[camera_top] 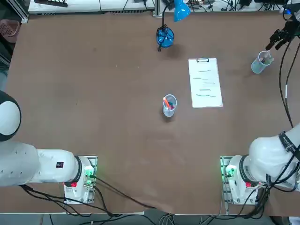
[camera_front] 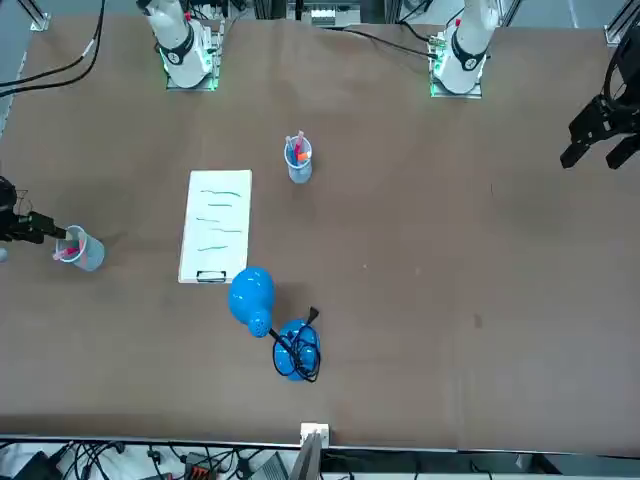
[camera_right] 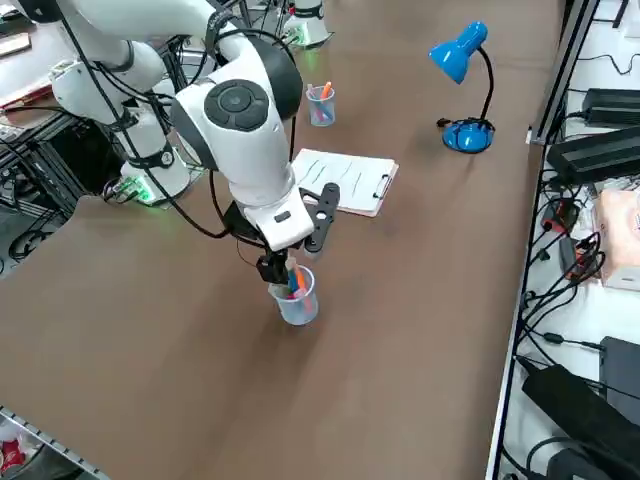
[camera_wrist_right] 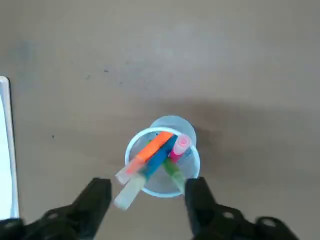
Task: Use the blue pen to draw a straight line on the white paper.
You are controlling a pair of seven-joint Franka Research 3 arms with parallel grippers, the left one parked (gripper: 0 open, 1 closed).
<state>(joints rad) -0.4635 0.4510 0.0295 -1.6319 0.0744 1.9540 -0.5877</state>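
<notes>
Blue pen leans in the cup right of the paper, slantwise to the spread fingers

Left of the white paper [camera_top: 205, 83], and just apart from it, stands the second cup [camera_top: 169, 111] with a few pens of its own. The blue lamp [camera_top: 165, 38] stands beyond that cup, off the paper's far left corner. The paper lies flat, its clip [camera_top: 203, 60] on the far edge, with short lines already on it.

Right of the paper, well apart, is the right-hand cup [camera_top: 258, 66]. The blue pen [camera_wrist_right: 161, 157] leans in it, its pale capped end jutting over the rim toward the paper's side. An orange pen [camera_wrist_right: 156, 145] lies close along it; a pink pen [camera_wrist_right: 178, 150] and a green pen [camera_wrist_right: 174, 172] are on its other side.

The right gripper [camera_wrist_right: 150, 182] is at that same cup, jaws spread wide with nothing between the pads. The pen's long axis runs aslant to the line joining the two fingers, so the coming grasp probably hinges on turning the jaws to close across its barrel. The orange pen's closeness could spoil that: both might be pinched together.
</notes>
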